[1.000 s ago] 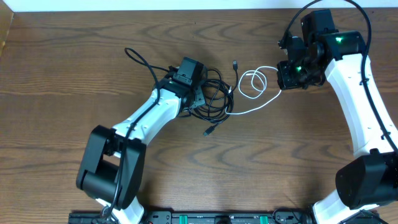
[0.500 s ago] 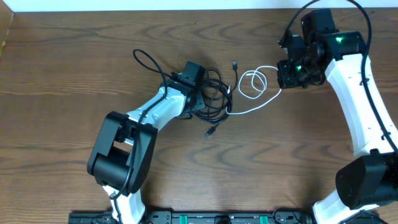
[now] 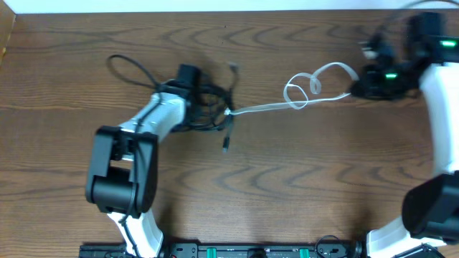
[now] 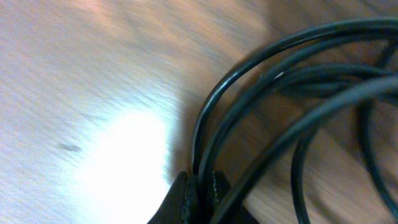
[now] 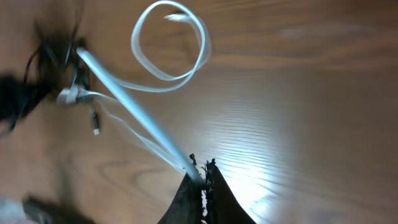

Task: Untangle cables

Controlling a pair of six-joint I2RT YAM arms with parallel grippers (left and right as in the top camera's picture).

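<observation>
The black cables [image 3: 212, 109] lie bunched left of centre, one plug [image 3: 225, 145] hanging toward the front and another [image 3: 234, 67] toward the back. My left gripper [image 3: 195, 97] is shut on a strand of that bunch. The left wrist view shows the fingertips [image 4: 199, 184] pinching a black cord [image 4: 249, 68]. The white cable [image 3: 267, 107] runs taut from the bunch to the right, with small loops [image 3: 305, 89] along it. My right gripper [image 3: 357, 90] is shut on it partway along. In the right wrist view the white cable [image 5: 134, 99] leads into the closed tips [image 5: 200, 169].
A thicker black arm cord [image 3: 126, 68] loops on the table behind the left arm. The table's back edge [image 3: 215, 10] runs along the top and its left edge [image 3: 6, 50] is near. The right arm [image 3: 441, 107] stands along the right side.
The left gripper shut on the black bunch and dragged it left. The right gripper pulled the white cable to the right, stretching it out of the bunch.
</observation>
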